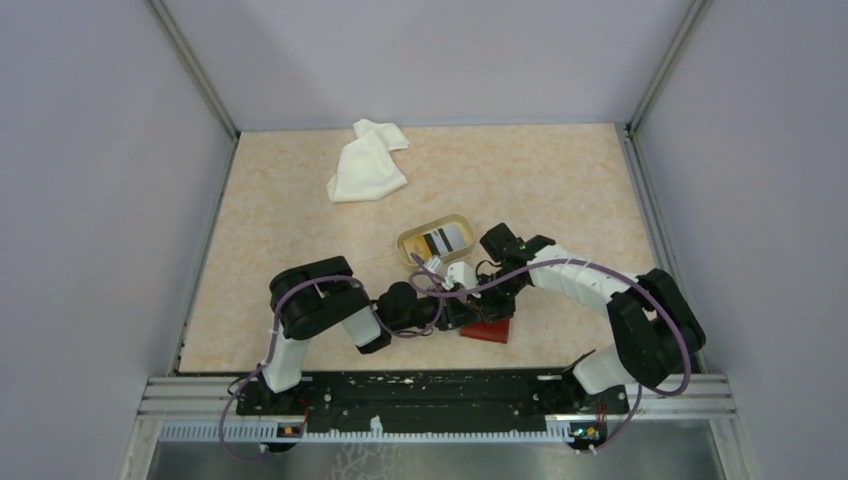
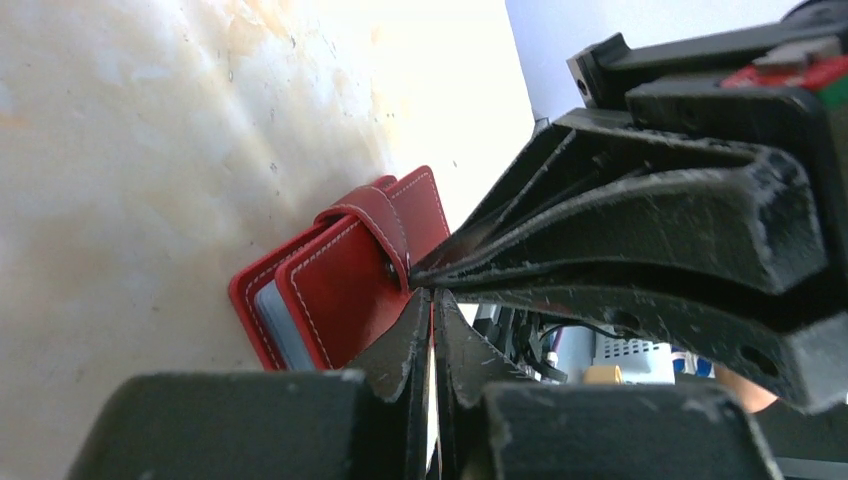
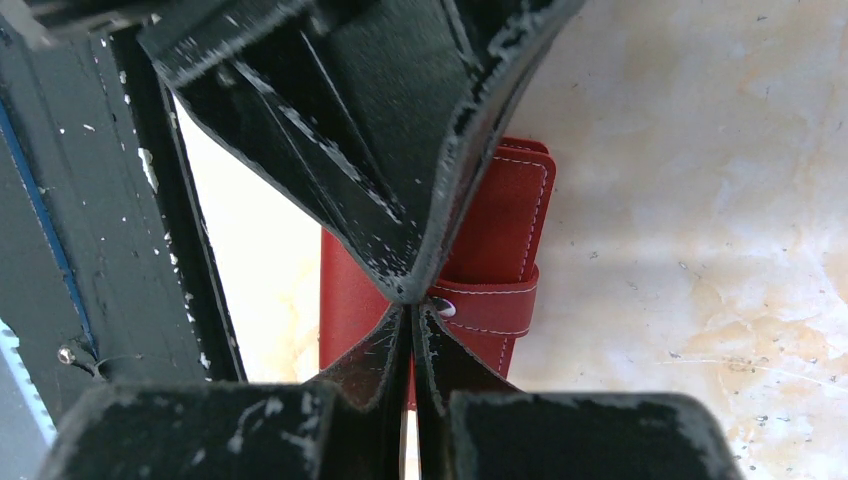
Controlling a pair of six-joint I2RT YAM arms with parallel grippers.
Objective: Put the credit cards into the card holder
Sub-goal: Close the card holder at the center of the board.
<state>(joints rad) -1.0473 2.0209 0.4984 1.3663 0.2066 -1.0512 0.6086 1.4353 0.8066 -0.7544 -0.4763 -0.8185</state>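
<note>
The red card holder [image 1: 489, 331] lies folded shut on the table near the front edge. Its strap [image 2: 385, 225] wraps over the cover to a small metal snap [image 3: 445, 308]. A pale card edge [image 2: 267, 315] shows inside the fold. My left gripper [image 2: 432, 297] is shut to a thin slit, tips at the strap's end. My right gripper [image 3: 411, 308] is shut, and its tips meet the left one's there. Whether either pinches the strap is hidden. More credit cards [image 1: 441, 240], white and dark-striped, lie in the tan dish [image 1: 407, 243].
A crumpled white cloth [image 1: 367, 162] lies at the back of the table. The tan dish stands just behind both grippers. Grey walls close in the left, right and back sides. The black rail [image 1: 430, 390] carrying the arm bases runs along the front edge.
</note>
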